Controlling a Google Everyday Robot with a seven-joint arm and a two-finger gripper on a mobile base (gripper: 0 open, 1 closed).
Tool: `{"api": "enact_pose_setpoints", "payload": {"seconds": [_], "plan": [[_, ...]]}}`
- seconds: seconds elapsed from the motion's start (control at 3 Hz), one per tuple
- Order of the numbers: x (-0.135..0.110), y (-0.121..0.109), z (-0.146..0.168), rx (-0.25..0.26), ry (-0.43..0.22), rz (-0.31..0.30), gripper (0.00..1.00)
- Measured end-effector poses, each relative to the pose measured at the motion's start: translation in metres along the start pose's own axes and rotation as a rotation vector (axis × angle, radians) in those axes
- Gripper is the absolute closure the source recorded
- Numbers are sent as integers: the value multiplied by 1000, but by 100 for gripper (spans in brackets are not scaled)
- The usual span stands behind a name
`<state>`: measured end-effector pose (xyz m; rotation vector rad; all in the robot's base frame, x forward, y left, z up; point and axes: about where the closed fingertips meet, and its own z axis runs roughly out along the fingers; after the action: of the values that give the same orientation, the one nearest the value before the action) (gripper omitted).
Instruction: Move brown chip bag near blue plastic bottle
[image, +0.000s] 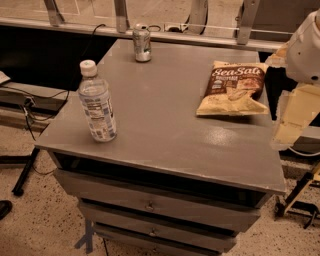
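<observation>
**Bottle left, bag right, tool beside the bag**

The blue plastic bottle (97, 102) stands upright near the left edge of the tabletop (165, 125). A small metal can (142, 45) stands at the far edge. The brown chip bag (232, 89) lies flat on the right, well apart from the bottle. The tool (295, 117) hangs just right of the bag; it is open.

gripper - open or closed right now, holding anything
gripper: off the table's right edge, apart from the brown chip bag; open

On the table (165, 125) the bottle (97, 102) stands front left, the can (142, 45) stands at the back, the chip bag (233, 88) lies right, and the claw (291, 119) hangs beside the right edge.
</observation>
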<state>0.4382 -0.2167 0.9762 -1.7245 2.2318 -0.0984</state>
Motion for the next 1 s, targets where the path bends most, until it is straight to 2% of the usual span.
{"api": "enact_pose_setpoints", "payload": {"seconds": [0.33, 0.67, 1.0], "plan": [[-1, -1, 0, 9, -3, 1, 0], [3, -24, 19, 34, -51, 40, 0], [7, -68, 61, 74, -131, 134, 0]]}}
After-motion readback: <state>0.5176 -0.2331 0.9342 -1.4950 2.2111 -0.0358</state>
